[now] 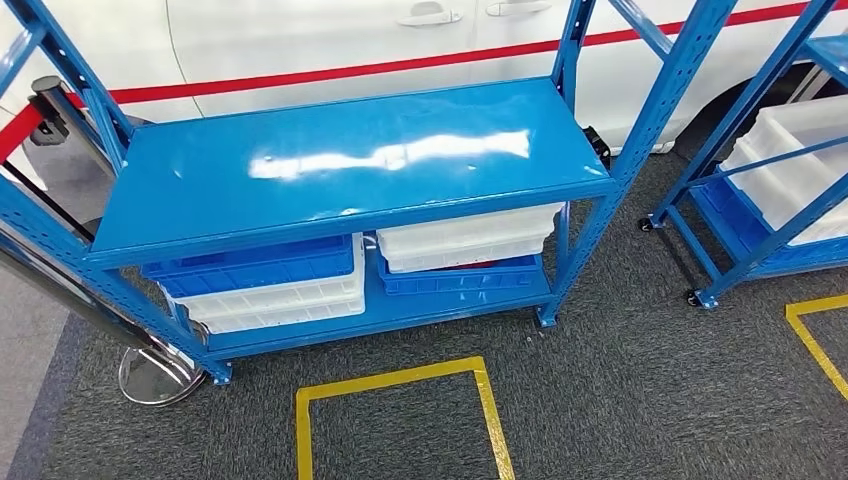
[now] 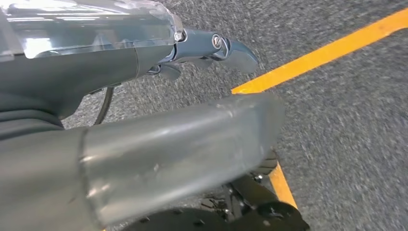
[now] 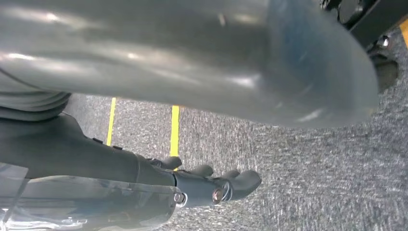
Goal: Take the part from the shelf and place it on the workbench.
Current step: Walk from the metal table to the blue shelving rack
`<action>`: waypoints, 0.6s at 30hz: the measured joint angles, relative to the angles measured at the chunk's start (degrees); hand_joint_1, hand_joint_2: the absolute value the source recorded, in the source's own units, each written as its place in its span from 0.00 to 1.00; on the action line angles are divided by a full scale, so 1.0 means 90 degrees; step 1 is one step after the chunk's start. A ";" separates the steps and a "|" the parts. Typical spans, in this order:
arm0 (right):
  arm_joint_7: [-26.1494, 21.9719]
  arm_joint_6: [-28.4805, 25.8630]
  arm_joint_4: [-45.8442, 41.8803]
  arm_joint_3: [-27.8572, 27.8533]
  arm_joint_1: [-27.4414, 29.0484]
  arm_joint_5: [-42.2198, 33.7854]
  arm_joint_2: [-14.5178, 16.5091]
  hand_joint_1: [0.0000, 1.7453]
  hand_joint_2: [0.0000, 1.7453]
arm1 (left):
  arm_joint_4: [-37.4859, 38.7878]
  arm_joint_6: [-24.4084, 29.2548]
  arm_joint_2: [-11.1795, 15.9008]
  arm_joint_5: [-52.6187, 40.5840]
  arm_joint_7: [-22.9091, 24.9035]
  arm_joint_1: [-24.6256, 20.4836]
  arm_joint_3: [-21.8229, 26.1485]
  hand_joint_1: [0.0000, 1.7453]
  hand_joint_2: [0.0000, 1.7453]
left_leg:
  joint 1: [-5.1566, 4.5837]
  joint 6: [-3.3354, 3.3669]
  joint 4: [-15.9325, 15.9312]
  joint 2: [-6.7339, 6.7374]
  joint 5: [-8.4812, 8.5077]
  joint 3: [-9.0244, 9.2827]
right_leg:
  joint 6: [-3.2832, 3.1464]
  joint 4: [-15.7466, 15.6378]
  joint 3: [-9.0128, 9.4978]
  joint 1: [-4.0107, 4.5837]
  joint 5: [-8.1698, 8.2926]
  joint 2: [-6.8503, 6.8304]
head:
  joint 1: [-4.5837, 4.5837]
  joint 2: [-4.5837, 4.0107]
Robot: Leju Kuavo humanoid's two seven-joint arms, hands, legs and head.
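The left hand and the right hand hang over grey carpet, fingers loosely apart and holding nothing. On the floor, yellow tape marks a square in front of the blue shelf. Its top board is bare; below it stand blue and white bins. I cannot tell where the part is. Behind is a white car.
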 joint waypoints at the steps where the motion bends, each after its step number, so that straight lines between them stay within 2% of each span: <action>1: 0.0000 -0.0001 -0.0002 -0.0002 -0.0004 0.0002 0.0001 0.00 0.00 | 0.0000 0.0001 0.0000 -0.0004 0.0001 0.0007 0.0001 0.00 0.00 | 0.0016 0.0041 -0.0050 0.0000 0.0075 0.0046 | 0.0040 0.0013 0.0027 0.0000 -0.0032 -0.0001 | 0.0006 -0.0001; 2: 0.0000 -0.0001 -0.0005 -0.0005 -0.0007 0.0005 0.0001 0.00 0.00 | 0.0001 0.0001 -0.0001 -0.0009 0.0000 0.0007 0.0001 0.00 0.00 | 0.0035 0.0078 -0.0099 0.0001 0.0097 0.0091 | 0.0070 0.0104 0.0009 -0.0001 -0.0099 -0.0001 | 0.0018 -0.0001; 3: 0.0000 -0.0002 -0.0008 -0.0007 -0.0012 0.0007 -0.0001 0.00 0.00 | 0.0001 0.0001 -0.0002 -0.0015 -0.0001 0.0001 0.0001 0.00 0.00 | 0.0053 0.0112 -0.0149 0.0004 0.0111 0.0134 | 0.0097 0.0327 -0.0094 -0.0003 -0.0221 -0.0002 | 0.0029 -0.0001; 5: 0.0000 -0.0001 -0.0012 -0.0010 -0.0013 0.0012 -0.0001 0.00 0.00 | 0.0001 0.0001 -0.0003 -0.0030 -0.0002 -0.0009 0.0001 0.00 0.00 | 0.0055 0.0159 -0.0182 0.0009 0.0091 0.0177 | 0.0132 0.1124 -0.0561 -0.0021 -0.0563 -0.0001 | 0.0047 0.0000; 6: 0.0000 -0.0001 -0.0012 -0.0010 -0.0012 0.0015 -0.0001 0.00 0.00 | 0.0000 0.0001 -0.0002 -0.0035 -0.0001 -0.0011 0.0001 0.00 0.00 | 0.0050 0.0169 -0.0181 0.0007 0.0065 0.0195 | 0.0147 0.1522 -0.0828 -0.0029 -0.0671 -0.0001 | 0.0049 0.0000; 7: 0.0000 0.0000 -0.0012 -0.0010 -0.0007 0.0021 -0.0001 0.00 0.00 | 0.0000 0.0001 -0.0002 -0.0038 -0.0001 -0.0010 0.0001 0.00 0.00 | 0.0046 0.0173 -0.0181 0.0002 0.0033 0.0225 | 0.0158 0.1751 -0.1016 -0.0038 -0.0657 -0.0002 | 0.0048 0.0000; 8: -0.0001 -0.0001 -0.0012 -0.0010 -0.0001 0.0029 -0.0002 0.00 0.00 | 0.0000 0.0001 -0.0001 -0.0041 -0.0001 -0.0006 0.0001 0.00 0.00 | 0.0045 0.0167 -0.0180 -0.0006 -0.0005 0.0270 | 0.0162 0.1740 -0.1087 -0.0043 -0.0504 -0.0002 | 0.0049 0.0000; 9: -0.0001 -0.0001 -0.0013 -0.0010 0.0005 0.0039 -0.0002 0.00 0.00 | 0.0001 0.0001 -0.0002 -0.0046 -0.0001 -0.0002 0.0001 0.00 0.00 | 0.0045 0.0155 -0.0179 -0.0015 -0.0046 0.0328 | 0.0159 0.1508 -0.1043 -0.0047 -0.0251 -0.0003 | 0.0050 0.0000; 10: -0.0002 -0.0002 -0.0013 -0.0011 0.0012 0.0049 -0.0004 0.00 0.00 | 0.0003 0.0000 -0.0003 -0.0052 -0.0001 0.0003 0.0001 0.00 0.00 | 0.0046 0.0135 -0.0177 -0.0023 -0.0096 0.0388 | 0.0146 0.1090 -0.0900 -0.0048 0.0061 -0.0003 | 0.0053 0.0000; 11: -0.0003 -0.0002 -0.0014 -0.0013 0.0018 0.0057 -0.0005 0.00 0.00 | 0.0007 -0.0001 -0.0004 -0.0058 -0.0001 0.0004 0.0002 0.00 0.00 | 0.0037 0.0105 -0.0170 -0.0027 -0.0150 0.0439 | 0.0125 0.0687 -0.0745 -0.0041 0.0279 -0.0003 | 0.0057 0.0000; 12: -0.0012 0.0001 -0.0014 -0.0015 0.0014 0.0065 -0.0007 0.00 0.00 | 0.0012 -0.0001 -0.0005 -0.0062 -0.0001 0.0000 0.0002 0.00 0.00 | 0.0026 0.0069 -0.0161 -0.0030 -0.0202 0.0472 | 0.0096 0.0375 -0.0619 -0.0033 0.0401 0.0000 | 0.0058 0.0000; 13: -0.0027 0.0008 -0.0014 -0.0015 0.0010 0.0078 -0.0008 0.00 0.00 | 0.0015 -0.0001 -0.0006 -0.0063 -0.0003 -0.0009 0.0003 0.00 0.00 | 0.0016 0.0033 -0.0153 -0.0030 -0.0247 0.0492 | 0.0066 0.0179 -0.0540 -0.0023 0.0441 0.0004 | 0.0056 0.0000; 16: -0.0098 0.0032 -0.0014 -0.0012 -0.0001 0.0201 -0.0002 0.00 0.00 | 0.0017 0.0004 -0.0001 -0.0065 -0.0008 -0.0036 0.0004 0.00 0.00 | 0.0011 -0.0061 -0.0169 -0.0037 -0.0322 0.0541 | -0.0031 0.0090 -0.0484 -0.0017 0.0362 0.0002 | 0.0040 0.0000; 18: -0.0116 0.0037 -0.0014 -0.0008 0.0009 0.0280 0.0007 0.00 0.00 | 0.0021 0.0008 0.0008 -0.0070 -0.0012 -0.0041 0.0005 0.00 0.00 | 0.0018 -0.0130 0.0072 -0.0031 -0.0475 0.0477 | -0.0111 0.0050 -0.0413 -0.0046 0.0328 -0.0044 | 0.0008 0.0000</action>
